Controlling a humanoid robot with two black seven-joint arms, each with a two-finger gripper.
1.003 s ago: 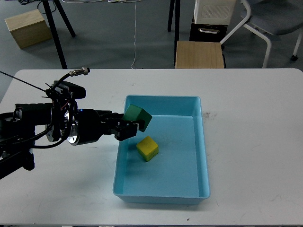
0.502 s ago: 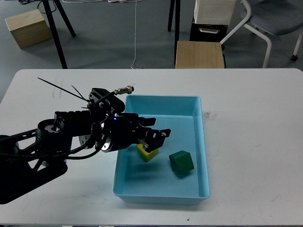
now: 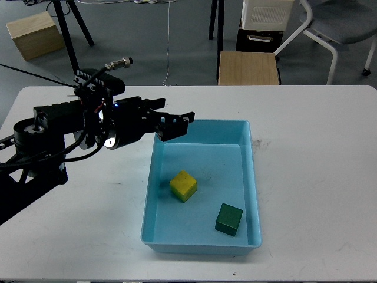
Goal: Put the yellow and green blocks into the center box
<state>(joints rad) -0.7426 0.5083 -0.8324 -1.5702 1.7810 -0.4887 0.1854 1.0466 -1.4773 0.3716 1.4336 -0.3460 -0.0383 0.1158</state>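
Two blocks lie inside the blue box (image 3: 253, 177), which sits on the white worktop (image 3: 318, 177) around its middle, reaching toward the near edge. One of them, the yellow block (image 3: 184, 186), rests on the box floor in the left half, about midway between the far and near walls. Its partner, the green block (image 3: 229, 219), rests on the floor toward the box's near right corner, close to the near wall and a little in from the right wall. Both blocks are well apart from each other, and neither touches a wall as far as can be seen.

From the left edge of the worktop the left arm (image 3: 65, 127) reaches in, black and thick, with loose cables and a metal plug sticking up above it. At its far end the left hand (image 3: 175, 122) hovers above the far left corner of the box, over the rim. Its two fingers are spread with a visible gap between them, and it grasps nothing. Neither block touches it; both lie lower and nearer the near edge of the worktop.

No right arm or right hand appears in the head view.

Beyond the far edge of the worktop, on the grey floor, stands a wooden stool (image 3: 248, 68)
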